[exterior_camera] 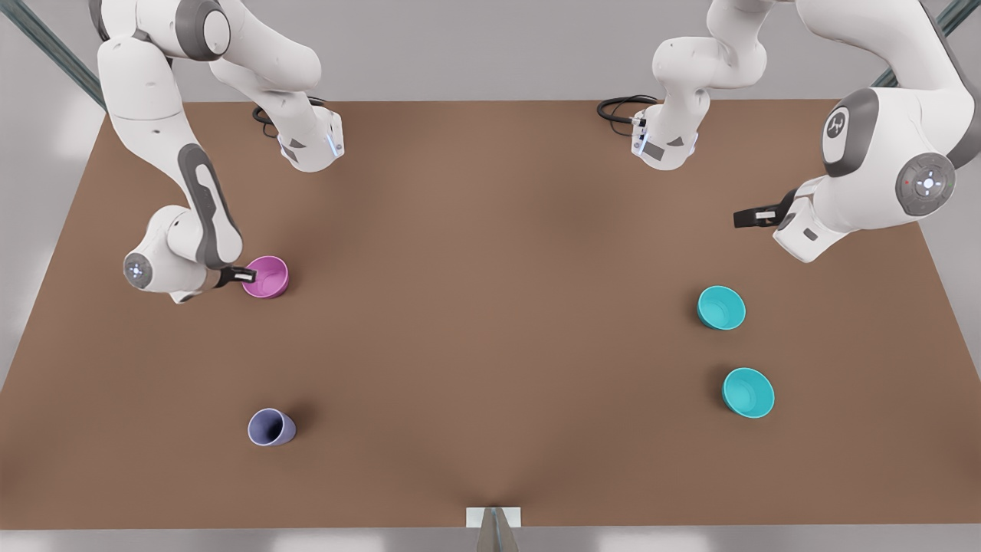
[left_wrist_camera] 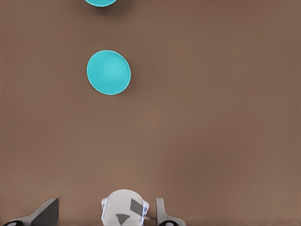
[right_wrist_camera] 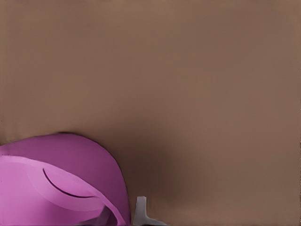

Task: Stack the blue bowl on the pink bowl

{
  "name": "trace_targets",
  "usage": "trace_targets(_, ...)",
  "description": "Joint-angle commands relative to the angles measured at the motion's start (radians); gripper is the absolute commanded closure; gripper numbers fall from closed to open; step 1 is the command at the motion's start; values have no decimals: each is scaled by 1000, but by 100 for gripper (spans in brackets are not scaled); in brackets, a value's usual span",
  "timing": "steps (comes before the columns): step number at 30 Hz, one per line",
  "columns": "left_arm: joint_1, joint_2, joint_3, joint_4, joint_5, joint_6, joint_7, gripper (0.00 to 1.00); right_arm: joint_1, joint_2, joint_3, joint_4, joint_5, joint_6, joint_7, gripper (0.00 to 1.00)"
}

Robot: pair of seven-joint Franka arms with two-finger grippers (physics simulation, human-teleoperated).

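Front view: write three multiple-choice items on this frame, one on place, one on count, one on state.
1. Where is the pink bowl?
A) at the right claw, front view's left
B) at the front view's right edge
C) mid-table

2. How many teal bowls stand on the table?
A) one
B) two
C) three

3. The left claw is:
A) shut on a teal bowl
B) open, waiting with nothing in it
C) shut on the pink bowl

A: the right wrist view shows the pink bowl close up.
B: two stand at the front view's right.
B: its fingers are spread over bare table.
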Motion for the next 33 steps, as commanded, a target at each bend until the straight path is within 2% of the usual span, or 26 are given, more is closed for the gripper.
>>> trace_targets(1,1,-1,0,0,0,-5,0,0,0,-4,2,31,7,-99,6,79)
trace_targets(5,6,4,0,0,0,-13,0,0,54,-61,16,134,200,-399,-16,79)
trace_targets(7,8,4,0,0,0,-13,0,0,193,-119,16,142,340,-432,96,79)
trace_targets(9,8,4,0,0,0,-13,0,0,448,-119,14,191,514,-378,335,79)
trace_targets(11,8,4,0,0,0,-15,0,0,647,-1,14,306,699,-253,503,79)
trace_targets(12,8,4,0,0,0,-15,0,0,718,94,14,419,748,-197,601,79)
trace_targets(14,8,4,0,0,0,-15,0,0,787,302,14,718,784,-150,825,79)
trace_targets(17,8,4,0,0,0,-18,-1,0,819,554,13,1010,818,-65,954,79)
trace_targets(20,5,16,-3,-4,-4,-15,-6,0,833,648,2,1076,660,34,942,79)
trace_targets(25,63,36,-2,-26,-16,62,11,0,847,674,2,1078,651,56,952,79)
trace_targets(26,77,33,-2,-50,-16,87,12,0,848,674,4,1079,653,56,954,0)
trace_targets(27,80,38,2,-84,-16,163,17,0,850,672,7,1079,659,56,954,0)
trace_targets(29,129,70,8,-243,-15,447,126,0,853,658,11,1081,666,44,957,0)
trace_targets(30,147,116,8,-257,-15,502,134,0,847,625,11,1079,668,21,972,0)
trace_targets(31,189,122,9,-322,-16,593,187,0,842,573,5,1076,666,-48,978,0)
trace_targets(33,301,188,23,-378,-18,749,420,0,778,430,-3,1062,653,-310,1003,0)
